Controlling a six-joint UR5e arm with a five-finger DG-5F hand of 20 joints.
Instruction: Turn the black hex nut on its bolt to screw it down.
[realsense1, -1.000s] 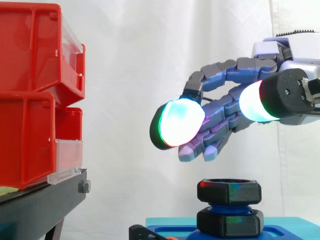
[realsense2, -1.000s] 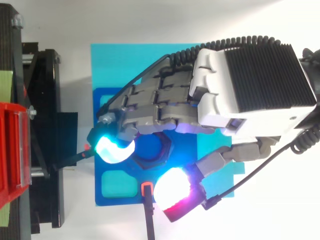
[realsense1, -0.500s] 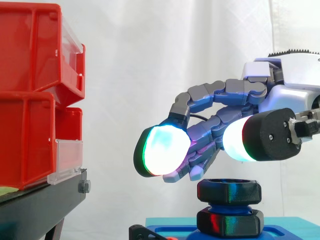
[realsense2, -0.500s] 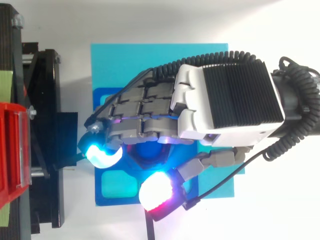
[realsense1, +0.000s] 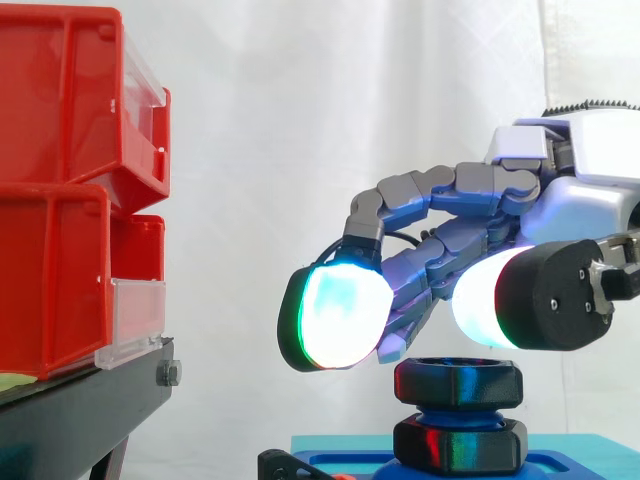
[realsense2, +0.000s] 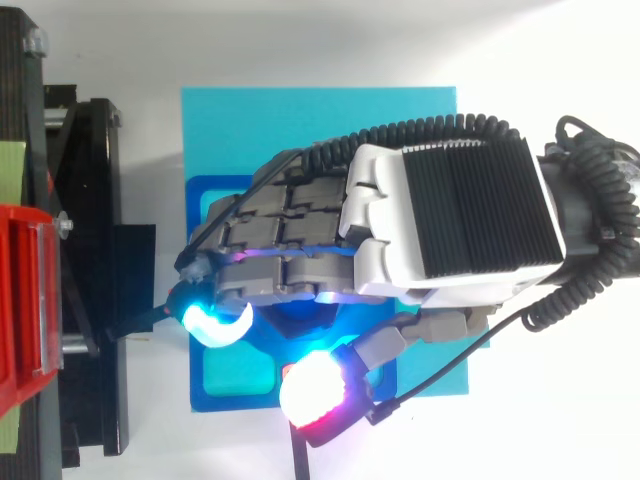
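White curtain (realsense1: 300, 120) behind everything. Red bins (realsense1: 70, 190) stacked at the left on a black stand (realsense1: 80, 420), well apart from the work. Hand (realsense2: 440, 220) reaching in from the right, palm down, poised over the nut. Fingers half-bent in a loose claw, spread wider than the nut, gripping nothing. Glowing fingertips (realsense1: 335, 318) hanging just left of the nut's top edge, thumb pad (realsense1: 490, 305) just above its right side. Contact not plain from either view, probably none. Cyan sheet (realsense2: 300, 120) flat underneath, darker blue base (realsense2: 230, 385) on it. Black hex nut (realsense1: 458, 382) high on the blue bolt (realsense1: 455, 412), upright. Second black nut (realsense1: 458, 445) below it against the base, bare thread between the two.

Judged step: approach at or near its end, grasp not yet made, no turning begun. Next move, by this reading: lower slightly, close thumb and fingers onto opposite flats, then twist about the bolt's axis. Worth keeping the hand centred to avoid slipping off the corners.

No brand, label or writing legible anywhere.
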